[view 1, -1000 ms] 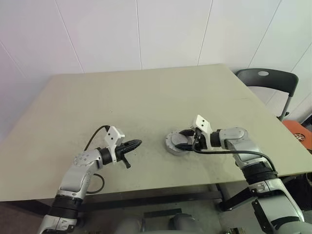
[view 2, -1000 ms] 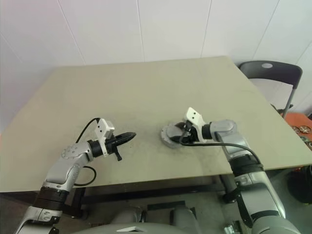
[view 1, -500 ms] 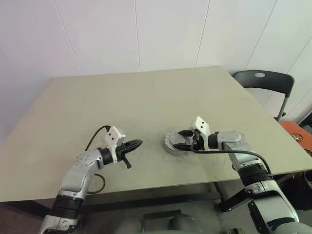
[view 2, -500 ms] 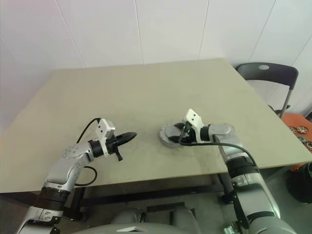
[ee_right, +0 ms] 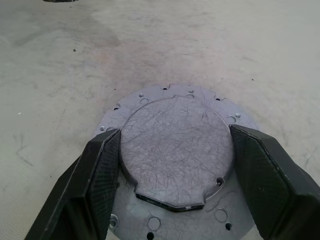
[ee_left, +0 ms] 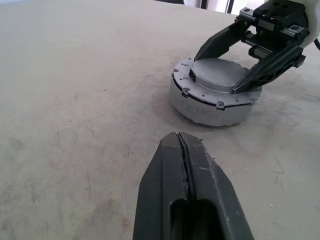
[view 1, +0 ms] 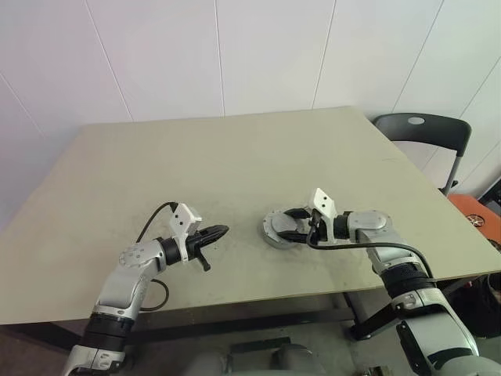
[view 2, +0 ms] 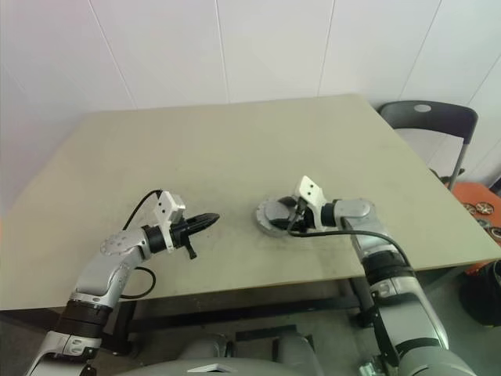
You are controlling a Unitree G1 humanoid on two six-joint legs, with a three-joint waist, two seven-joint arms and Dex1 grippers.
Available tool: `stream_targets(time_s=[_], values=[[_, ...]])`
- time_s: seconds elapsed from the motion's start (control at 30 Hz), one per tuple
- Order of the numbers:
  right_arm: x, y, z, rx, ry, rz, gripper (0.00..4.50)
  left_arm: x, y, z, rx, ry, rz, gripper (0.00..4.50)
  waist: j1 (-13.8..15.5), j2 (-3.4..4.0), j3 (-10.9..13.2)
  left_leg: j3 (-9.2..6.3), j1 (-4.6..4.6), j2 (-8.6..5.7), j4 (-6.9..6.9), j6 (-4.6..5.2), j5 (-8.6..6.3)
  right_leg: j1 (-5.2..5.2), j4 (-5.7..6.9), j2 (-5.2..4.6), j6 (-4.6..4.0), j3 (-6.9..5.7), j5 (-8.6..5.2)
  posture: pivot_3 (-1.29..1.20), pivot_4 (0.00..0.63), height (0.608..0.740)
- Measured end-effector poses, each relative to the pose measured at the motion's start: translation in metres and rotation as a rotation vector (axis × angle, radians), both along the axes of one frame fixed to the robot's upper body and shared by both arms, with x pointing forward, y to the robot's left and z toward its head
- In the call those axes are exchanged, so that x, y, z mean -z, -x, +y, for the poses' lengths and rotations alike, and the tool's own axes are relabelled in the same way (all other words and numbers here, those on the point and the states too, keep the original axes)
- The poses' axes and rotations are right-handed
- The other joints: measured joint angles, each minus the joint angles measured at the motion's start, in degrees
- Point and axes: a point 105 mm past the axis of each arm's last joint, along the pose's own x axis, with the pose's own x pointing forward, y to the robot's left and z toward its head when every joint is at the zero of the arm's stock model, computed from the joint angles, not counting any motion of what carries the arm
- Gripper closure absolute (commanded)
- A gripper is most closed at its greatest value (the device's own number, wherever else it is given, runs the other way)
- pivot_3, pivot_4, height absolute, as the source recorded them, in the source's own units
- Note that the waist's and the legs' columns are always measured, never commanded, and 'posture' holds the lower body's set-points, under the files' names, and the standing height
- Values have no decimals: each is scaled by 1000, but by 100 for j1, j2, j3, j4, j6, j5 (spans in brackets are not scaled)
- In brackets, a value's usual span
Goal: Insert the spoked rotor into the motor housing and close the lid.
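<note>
Beige table (view 1: 235,157), white panelled wall behind, dark chair (view 1: 427,129) off its right edge. Motor housing (view 1: 279,228), lidded, near front edge; right wrist view reveals scratched raised lid (ee_right: 176,152). Right gripper (ee_right: 176,165) clamped across lid. Left gripper (view 1: 219,230) closed, empty, apart.

Motor housing (view 1: 282,229) on table (view 1: 235,157), right of centre.
</note>
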Motion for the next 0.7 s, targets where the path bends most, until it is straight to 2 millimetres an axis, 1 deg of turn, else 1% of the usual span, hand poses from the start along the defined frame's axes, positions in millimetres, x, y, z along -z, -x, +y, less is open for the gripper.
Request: stream_targets(time_s=[0.47, 0.7], values=[[0, -2, 5, -37, -3, -31, 1460, 0, 0, -1, 2, 3, 0, 4500, -20, -1, 1, 15, -1, 20, -2, -2, -1, -9, 0, 0, -2, -10, 1, 0, 0, 740], [0, 1, 8, -63, -29, -15, 1460, 1, 0, -1, 1, 3, 4, 4500, 10, -2, 1, 59, -17, 40, -15, 2, 0, -48, 0, -1, -7, -7, 6, 0, 0, 740]])
